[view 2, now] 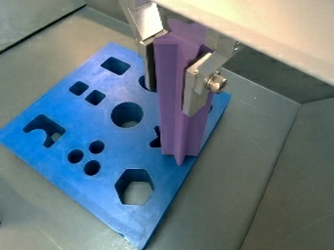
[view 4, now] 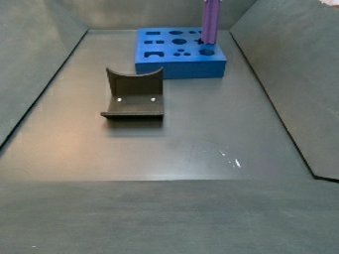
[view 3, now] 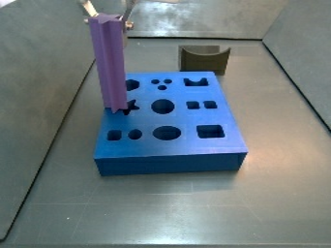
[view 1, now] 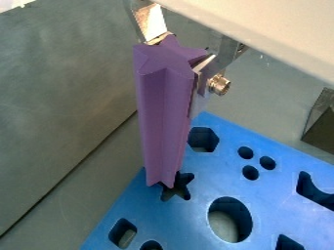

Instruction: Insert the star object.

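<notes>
Gripper: clenched on the star object's upper end.
Star object: upright beneath the gripper, tip above the blue block, beside its star hole.
Remaining: insertion, release.

- Star peg: tall, slim, lavender, ridged along its length, star-shaped in section.
- Stands upright in both side views, taller than the blue block.
- Lower end hovering beside the star-shaped hole near one edge of the block; in a wrist view the dark points of that hole show around its foot.
- Upper end clamped by the gripper: a silver finger flat against one side, another at the far side.
- All of its length above the block's top face.
</notes>
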Controlling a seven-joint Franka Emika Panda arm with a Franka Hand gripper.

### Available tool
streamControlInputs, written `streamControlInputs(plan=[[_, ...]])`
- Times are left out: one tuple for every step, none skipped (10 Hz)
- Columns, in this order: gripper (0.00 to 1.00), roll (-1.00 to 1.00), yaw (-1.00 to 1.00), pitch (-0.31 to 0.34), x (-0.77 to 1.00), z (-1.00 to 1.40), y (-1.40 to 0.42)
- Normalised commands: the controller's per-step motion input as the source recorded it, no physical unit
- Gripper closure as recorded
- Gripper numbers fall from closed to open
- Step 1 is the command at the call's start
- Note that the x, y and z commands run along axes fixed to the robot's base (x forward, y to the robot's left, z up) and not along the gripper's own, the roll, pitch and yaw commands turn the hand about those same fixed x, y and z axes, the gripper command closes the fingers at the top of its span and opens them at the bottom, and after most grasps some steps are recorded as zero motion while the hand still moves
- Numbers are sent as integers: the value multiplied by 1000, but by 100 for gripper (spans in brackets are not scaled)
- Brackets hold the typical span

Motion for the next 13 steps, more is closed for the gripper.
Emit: streamControlInputs(plan=[[100,237,0,23,369,-463,0],[100,223,0,57,566,-520,-6],[100,177,0,24,554,-511,-114],[100,91,0,30,551,-491,-200],[100,30,0,23,509,-471,-249],[100,39,0,39,451,-489,-237],[100,67,57,26,286,-680,-103],[100,160,240,0,146,-940,-29],[100,209,354,-10,29,-857,0],[100,244,394,-14,0,-786,0],[100,211,366,-4,14,-854,0],[100,161,54,-4,0,-1000,-9],[100,151,0,-40,0,-1000,-37]])
